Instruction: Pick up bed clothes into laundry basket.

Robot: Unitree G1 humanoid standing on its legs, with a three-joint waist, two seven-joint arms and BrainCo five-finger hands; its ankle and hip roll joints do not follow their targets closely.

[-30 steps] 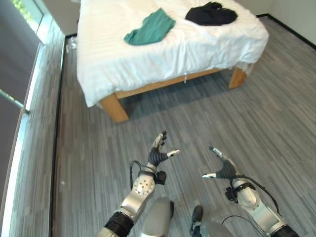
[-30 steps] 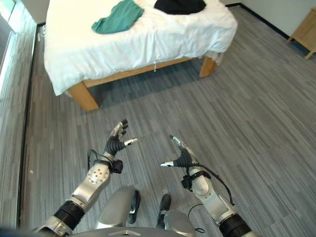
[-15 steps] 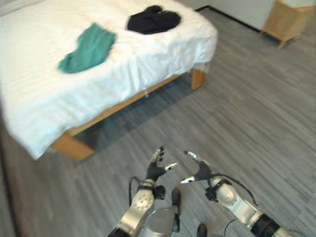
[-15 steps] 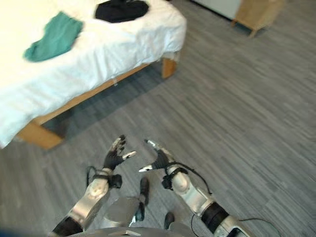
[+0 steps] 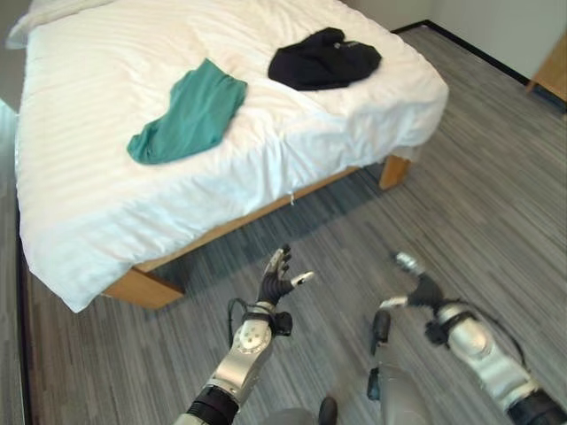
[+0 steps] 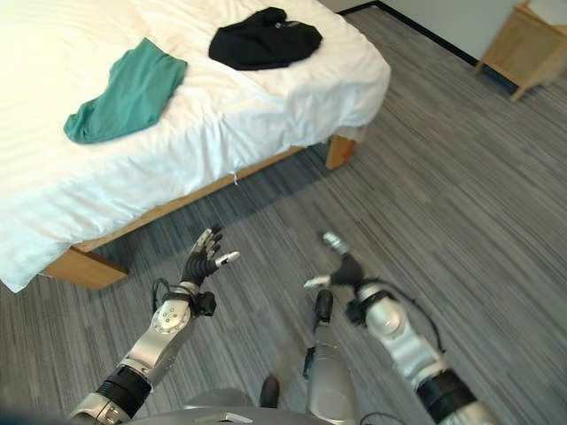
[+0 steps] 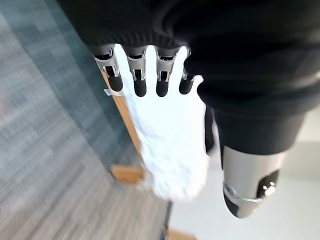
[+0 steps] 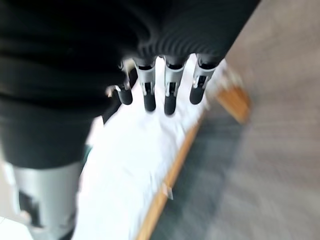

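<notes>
A green garment (image 5: 190, 112) lies on the white bed (image 5: 106, 186), left of the middle. A black garment (image 5: 322, 62) lies crumpled near the bed's far right corner. My left hand (image 5: 276, 281) hovers over the floor in front of the bed, fingers straight and empty. My right hand (image 5: 420, 289) hangs to its right, also open and empty. Both hands are well short of the bed and the clothes. In the left wrist view the fingers (image 7: 140, 82) point toward the bed's white cover (image 7: 172, 140); the right wrist view has its fingers (image 8: 170, 95) aimed at the cover (image 8: 130, 165) too.
The bed stands on wooden legs (image 5: 394, 170) over grey plank flooring (image 5: 496, 204). A wooden piece of furniture (image 6: 523, 53) stands at the far right by the wall. Open floor lies between my hands and the bed.
The camera has swung, so the bed now sits more to the right and closer. My right hand has moved outward to the right, away from the left hand. Both hands stay open.
</notes>
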